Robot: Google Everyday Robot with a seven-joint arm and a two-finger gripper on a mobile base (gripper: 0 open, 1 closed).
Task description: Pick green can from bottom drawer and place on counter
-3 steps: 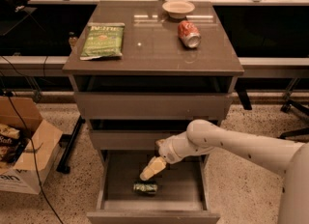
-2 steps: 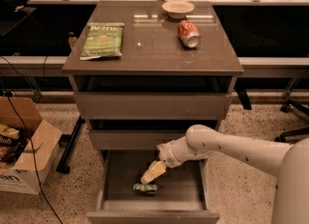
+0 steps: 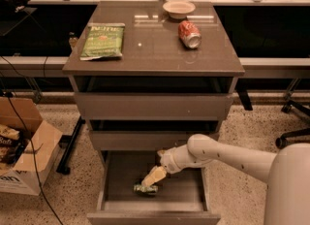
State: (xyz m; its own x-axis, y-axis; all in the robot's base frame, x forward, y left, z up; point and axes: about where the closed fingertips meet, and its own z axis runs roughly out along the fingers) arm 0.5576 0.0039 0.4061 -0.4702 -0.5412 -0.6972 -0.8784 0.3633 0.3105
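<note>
Single view. Placed high in front of the cabinet (image 3: 154, 106), facing its front squarely and tilted downward. Near enough to fill most of the width with the counter (image 3: 155, 56), seen from above in the upper half. Shows the open bottom drawer (image 3: 123, 178) at the lower edge, front panel cut by the border. Takes in the arm (image 3: 227, 156) entering from the lower right corner, with the gripper (image 3: 151, 181) low inside the drawer, at the green can (image 3: 144, 189).

Gripper (image 3: 151, 179) in btm drawer (image 3: 121, 176) (pulled out), over green can (image 3: 144, 189).
</note>
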